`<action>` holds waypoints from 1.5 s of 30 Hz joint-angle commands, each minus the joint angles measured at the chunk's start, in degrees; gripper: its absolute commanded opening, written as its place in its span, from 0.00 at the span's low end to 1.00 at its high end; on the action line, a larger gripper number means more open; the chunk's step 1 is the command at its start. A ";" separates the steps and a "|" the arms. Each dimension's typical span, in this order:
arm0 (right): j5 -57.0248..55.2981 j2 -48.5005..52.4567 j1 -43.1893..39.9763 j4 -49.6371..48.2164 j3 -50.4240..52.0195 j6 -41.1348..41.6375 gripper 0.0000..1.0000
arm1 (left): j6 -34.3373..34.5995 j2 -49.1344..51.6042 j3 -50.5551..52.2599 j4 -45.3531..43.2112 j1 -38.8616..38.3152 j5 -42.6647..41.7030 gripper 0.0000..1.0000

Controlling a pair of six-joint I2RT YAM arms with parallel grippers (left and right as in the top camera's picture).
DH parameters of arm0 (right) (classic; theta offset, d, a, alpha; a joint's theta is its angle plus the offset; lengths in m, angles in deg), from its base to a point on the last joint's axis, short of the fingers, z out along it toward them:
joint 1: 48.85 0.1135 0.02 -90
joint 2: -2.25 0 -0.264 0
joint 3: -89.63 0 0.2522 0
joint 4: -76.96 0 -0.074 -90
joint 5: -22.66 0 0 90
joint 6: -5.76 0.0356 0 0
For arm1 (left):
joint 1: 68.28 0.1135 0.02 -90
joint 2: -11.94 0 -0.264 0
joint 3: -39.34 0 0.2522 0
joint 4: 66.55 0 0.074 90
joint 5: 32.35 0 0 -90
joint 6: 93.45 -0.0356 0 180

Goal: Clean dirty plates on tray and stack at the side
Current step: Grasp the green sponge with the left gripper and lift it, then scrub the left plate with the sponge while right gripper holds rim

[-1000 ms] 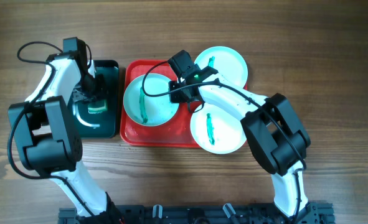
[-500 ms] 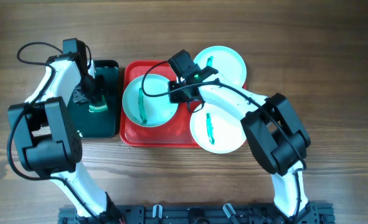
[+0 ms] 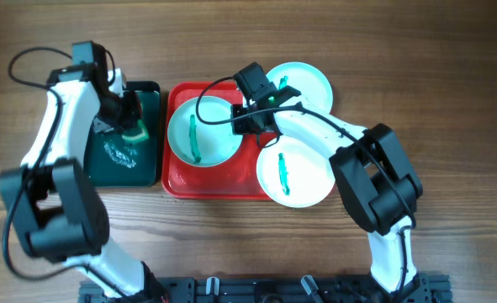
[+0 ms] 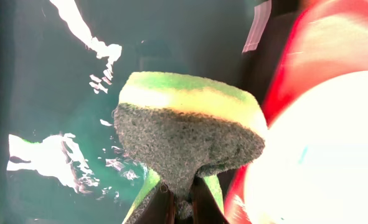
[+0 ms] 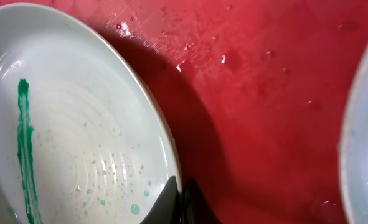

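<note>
Three white plates with cyan rims and teal streaks lie on the red tray [image 3: 223,181]. The left plate [image 3: 199,135] is tilted, its right rim pinched by my shut right gripper [image 3: 246,123]; the wrist view shows the jaws [image 5: 182,196] clamped on that rim [image 5: 78,137]. A second plate [image 3: 303,84] sits at the back right, a third [image 3: 294,172] at the front right, overhanging the tray. My left gripper [image 3: 130,126] is shut on a green-yellow sponge [image 4: 190,134] with a grey scouring face, held above the dark green bin [image 3: 143,164].
The dark green bin [image 4: 47,74] holds shallow water with bright glints. It stands directly left of the tray on the wooden table [image 3: 450,101]. The tray's red floor [image 5: 277,93] is wet with droplets.
My left gripper lifted the sponge out of the bin and kept it above the bin; the left arm swung outward. The right gripper holds the plate's rim in about the same place.
</note>
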 commanded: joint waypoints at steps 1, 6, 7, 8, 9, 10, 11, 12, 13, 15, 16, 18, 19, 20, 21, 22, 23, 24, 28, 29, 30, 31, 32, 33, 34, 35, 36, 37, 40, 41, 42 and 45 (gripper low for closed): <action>1.36 1.38 -0.28 -0.17 -0.39 -0.59 0.05 | 0.55 -5.38 -1.73 1.18 -0.63 -9.31 0.04; 3.39 1.38 -0.44 0.26 -0.39 -2.08 0.04 | 2.75 -4.87 -1.18 -0.52 -6.12 -10.29 0.04; 3.76 1.38 -0.48 0.44 -0.39 -2.16 0.04 | 3.61 -4.68 -1.03 -1.38 -7.26 -10.08 0.04; 3.78 1.38 -0.52 0.68 -0.39 -2.14 0.04 | 4.24 -4.26 -0.96 -2.16 -8.44 -9.92 0.04; 3.78 1.38 -0.59 0.94 -0.39 -2.14 0.04 | 5.79 -3.58 -0.96 -2.71 -9.79 -8.17 0.04; 3.85 1.38 -0.70 1.05 -0.39 -2.14 0.04 | 6.95 -2.78 -0.96 -3.02 -10.91 -6.05 0.04; 4.33 1.38 -0.90 1.14 -0.39 -2.14 0.04 | 7.67 -1.92 -0.96 -3.10 -11.87 -4.52 0.04; 4.90 1.38 -1.14 1.16 -0.39 -2.12 0.04 | 7.65 -0.57 -0.96 -3.30 -12.92 -3.98 0.04; 5.27 1.38 -1.36 1.16 -0.37 -2.12 0.04 | 7.65 0.59 -0.96 -3.74 -13.60 -4.02 0.04; 5.90 1.38 -1.84 1.16 -0.37 -2.05 0.04 | 7.65 3.82 -0.96 -5.31 -15.08 -4.00 0.04; 5.92 1.38 -1.97 1.18 -0.37 -2.08 0.04 | 7.65 5.53 -0.96 -6.10 -15.74 -4.00 0.04; 5.90 1.38 -1.97 1.20 -0.37 -2.08 0.05 | 7.67 8.33 -0.96 -7.30 -16.81 -3.82 0.04; 5.90 1.38 -1.97 1.27 -0.37 -2.12 0.04 | 7.98 9.68 -0.96 -7.67 -17.20 -2.84 0.04; 5.90 1.38 -1.97 1.31 -0.37 -2.10 0.04 | 9.64 11.41 -0.96 -7.87 -17.68 0.11 0.04; 5.88 1.38 -1.97 1.36 -0.37 -2.10 0.04 | 10.69 12.59 -0.96 -7.98 -17.90 2.54 0.04; 5.88 1.38 -1.97 1.38 -0.37 -2.12 0.04 | 10.88 13.53 -0.96 -8.09 -18.03 4.09 0.04; 5.88 1.38 -1.97 1.36 -0.37 -2.10 0.04 | 10.88 14.53 -0.96 -8.33 -18.14 5.40 0.04; 5.88 1.38 -1.97 1.36 -0.37 -2.10 0.04 | 10.88 15.17 -0.96 -8.55 -18.23 6.03 0.04; 5.86 1.40 -1.97 1.33 -0.37 -2.12 0.04 | 10.23 16.52 -0.96 -7.78 -18.53 2.54 0.04; 5.86 1.40 -1.97 1.33 -0.37 -2.12 0.04 | 7.30 16.50 -0.96 -7.06 -18.62 -2.49 0.04; 5.86 1.40 -1.97 1.31 -0.37 -2.10 0.04 | 2.84 16.50 -0.96 -5.88 -18.64 -8.87 0.04; 5.86 1.40 -1.97 1.25 -0.37 -2.10 0.04 | -1.16 16.50 -0.98 -4.15 -18.64 -14.21 0.04; 5.86 1.40 -1.97 1.20 -0.37 -2.08 0.04 | -6.19 16.50 -0.96 -0.68 -18.62 -19.10 0.04; 5.86 1.40 -1.97 1.20 -0.37 -2.10 0.04 | -8.20 16.50 -0.96 1.99 -18.62 -19.76 0.04; 5.86 1.40 -1.97 1.20 -0.37 -2.08 0.04 | -10.34 16.50 -0.96 4.79 -18.62 -19.74 0.04; 5.86 1.40 -1.97 1.20 -0.37 -2.10 0.04 | -12.11 16.50 -0.96 6.71 -18.62 -19.56 0.04; 5.86 1.40 -1.97 1.20 -0.37 -2.12 0.04 | -13.42 16.50 -0.96 8.35 -18.58 -18.91 0.04; 5.86 1.40 -1.97 1.22 -0.37 -2.10 0.04 | -13.44 16.50 -0.96 9.11 -18.58 -16.83 0.04; 5.88 1.40 -1.97 1.42 -0.37 -2.12 0.04 | -4.90 16.50 -0.96 6.43 -18.58 -4.68 0.04; 5.86 1.40 -1.97 1.44 -0.37 -2.14 0.04 | -0.79 16.50 -0.98 5.16 -18.58 0.11 0.04; 5.86 1.40 -1.97 1.44 -0.37 -2.12 0.04 | 3.15 16.50 -0.98 3.93 -18.58 5.05 0.04; 5.86 1.40 -1.97 1.62 -0.37 -2.14 0.04 | 14.05 16.50 -1.09 0.57 -18.64 17.03 0.04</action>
